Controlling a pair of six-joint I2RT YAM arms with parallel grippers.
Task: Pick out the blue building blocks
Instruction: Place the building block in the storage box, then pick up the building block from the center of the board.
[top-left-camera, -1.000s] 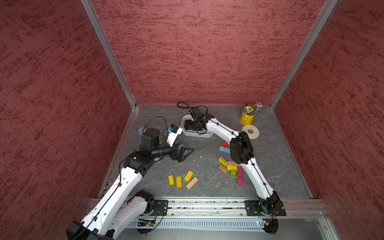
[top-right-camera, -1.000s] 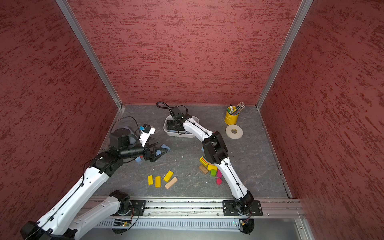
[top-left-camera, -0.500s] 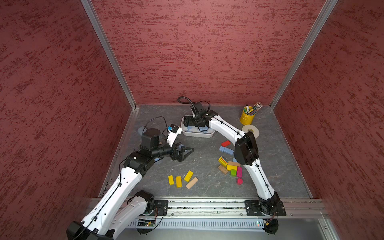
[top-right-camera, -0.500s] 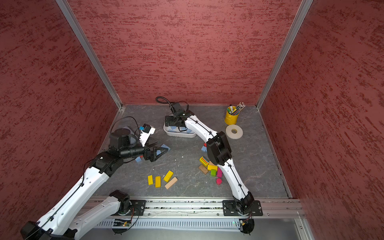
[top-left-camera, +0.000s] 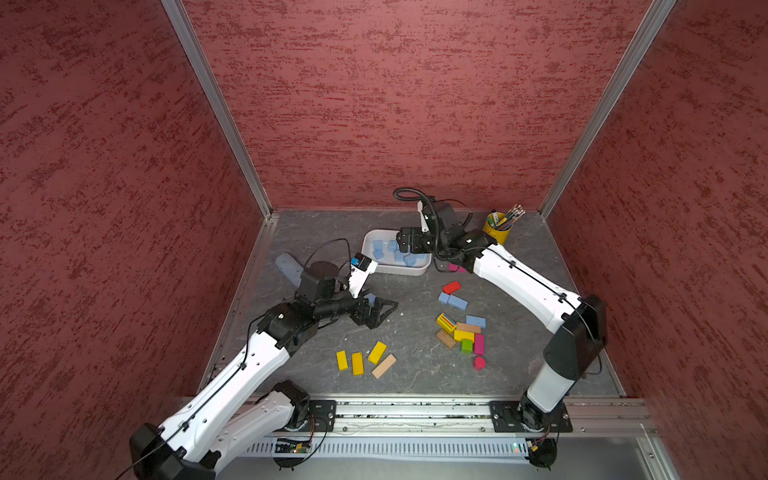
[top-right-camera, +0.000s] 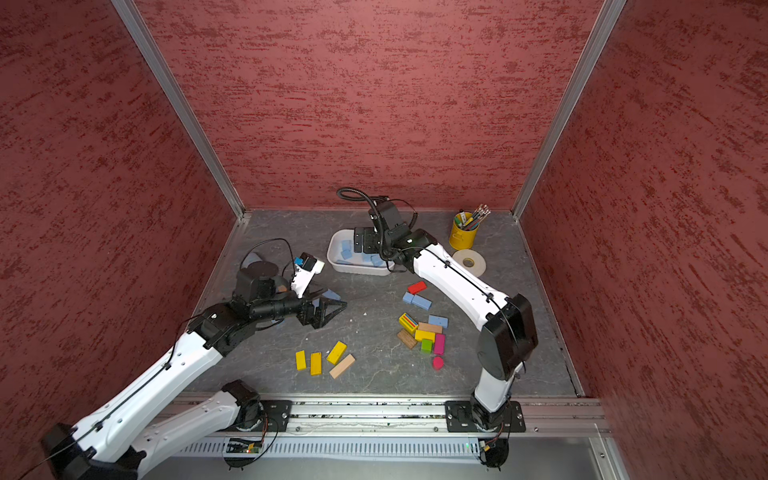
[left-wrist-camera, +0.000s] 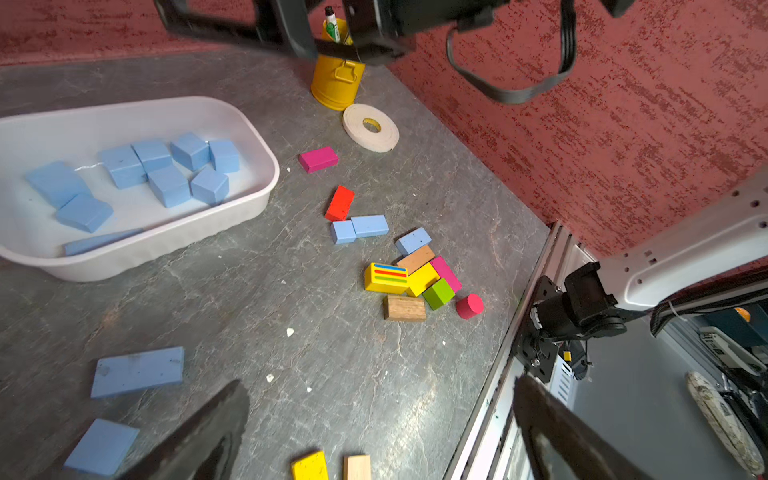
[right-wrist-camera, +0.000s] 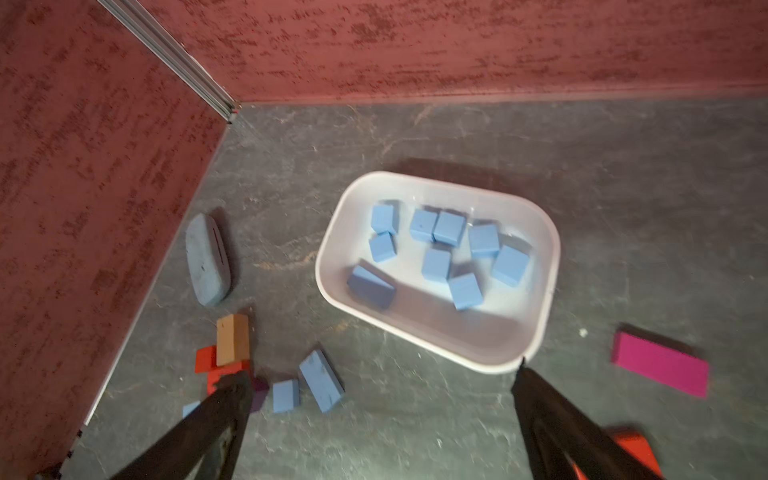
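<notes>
Several blue building blocks (top-left-camera: 379, 246) (right-wrist-camera: 436, 264) lie in a white tray (top-left-camera: 390, 270) (right-wrist-camera: 415, 338) at the back. My right gripper (top-left-camera: 409, 243) (right-wrist-camera: 380, 374) hovers over the tray's right end, open and empty. More blue blocks lie loose on the table: a pair (top-left-camera: 457, 302) (left-wrist-camera: 369, 225) and a single one (top-right-camera: 438, 321) to the right, and a flat brick (left-wrist-camera: 137, 372) and a square one (left-wrist-camera: 102, 446) beside my left gripper (top-left-camera: 380, 313) (left-wrist-camera: 379, 384). That gripper is well above the table, open and empty.
A cluster of coloured blocks (top-left-camera: 461, 334), a red block (top-left-camera: 451, 286) and a magenta brick (left-wrist-camera: 318, 158) lie to the right. Yellow and wood blocks (top-left-camera: 353, 361) lie near the front. A yellow pencil cup (top-left-camera: 496, 228), a tape roll (top-right-camera: 469, 262) and a grey oblong thing (top-left-camera: 289, 268) stand further back.
The right gripper has opened wide and risen well up over the tray, and its elbow has swung out to the right. The left arm has moved slightly to the right.
</notes>
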